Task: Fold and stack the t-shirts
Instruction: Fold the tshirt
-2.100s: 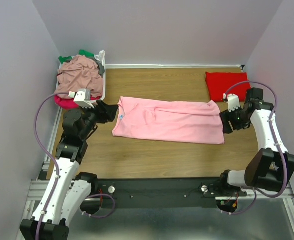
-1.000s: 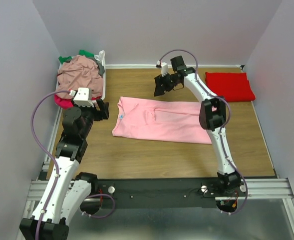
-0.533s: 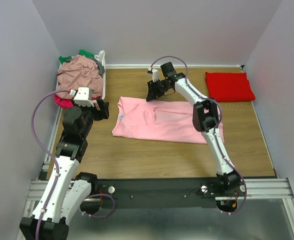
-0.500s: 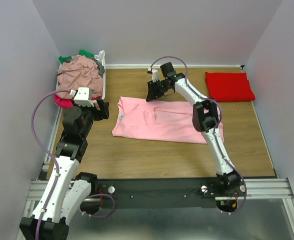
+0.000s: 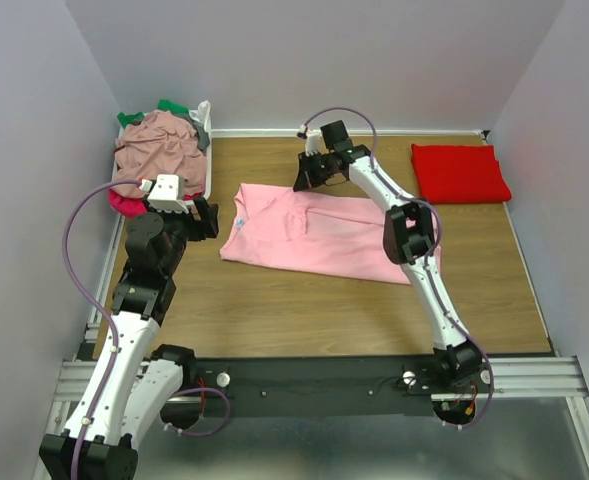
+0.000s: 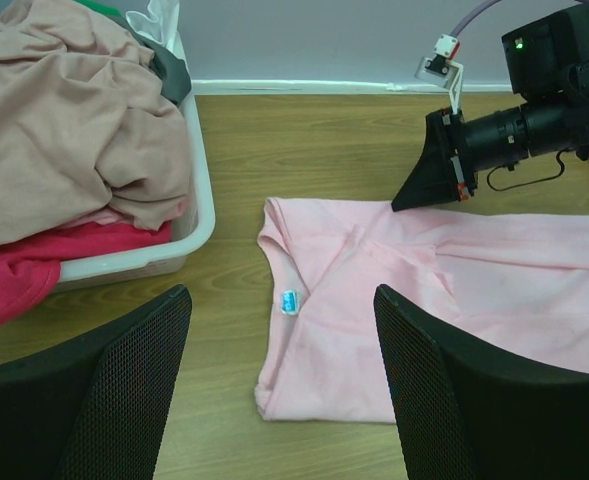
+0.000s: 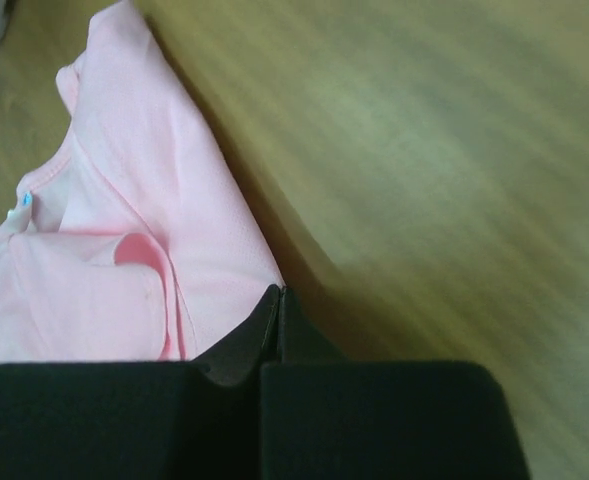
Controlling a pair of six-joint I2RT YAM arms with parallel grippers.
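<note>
Your right arm rises from its base, elbow bent above the right end of the light pink t-shirt [image 5: 324, 235], forearm reaching far-left across it. The right gripper [image 5: 307, 178] sits low at the shirt's far edge with its jaws fully closed. In the wrist view the tips meet right on the hem, and the cloth looks pinched between them.

Your left arm is folded up at the left side of the table [image 5: 304, 310] with its wrist raised. The left gripper [image 6: 282, 297] points at the collar end of the shirt, jaws spread wide, holding nothing. It hovers well clear of the cloth.

The pink shirt lies lengthwise across the middle of the table, collar and blue neck label [image 6: 290, 301] toward the left. The red t-shirt [image 5: 459, 172] lies folded at the far right corner, well apart.

The white basket [image 5: 211, 160] is at the far left. A dusty rose tee [image 5: 159, 150] is heaped on top, a magenta tee [image 5: 126, 203] spills over the near side, and a green tee [image 5: 172, 105] shows at the back.
</note>
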